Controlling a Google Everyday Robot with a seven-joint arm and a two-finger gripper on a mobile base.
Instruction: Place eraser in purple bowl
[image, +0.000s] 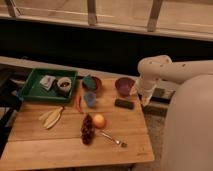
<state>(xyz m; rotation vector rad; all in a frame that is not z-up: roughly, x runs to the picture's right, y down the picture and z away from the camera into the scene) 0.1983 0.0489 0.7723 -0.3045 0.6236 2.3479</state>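
Note:
The eraser (124, 103), a small dark flat block, lies on the wooden table (60, 147) near its right edge. The purple bowl (124, 85) stands just behind it, upright, and I see nothing in it. My white arm reaches in from the right. Its gripper (144, 99) hangs pointing down at the table's right edge, a little right of the eraser and apart from it. It holds nothing that I can see.
A green tray (31, 90) with small items sits at the back left. A reddish-brown bowl (96, 83) with a teal object, a blue cup (90, 98), a red chili (79, 103), a pale husk (52, 117), an orange (99, 120), a dark red bumpy item (87, 131) and a fork (113, 139) are on the table.

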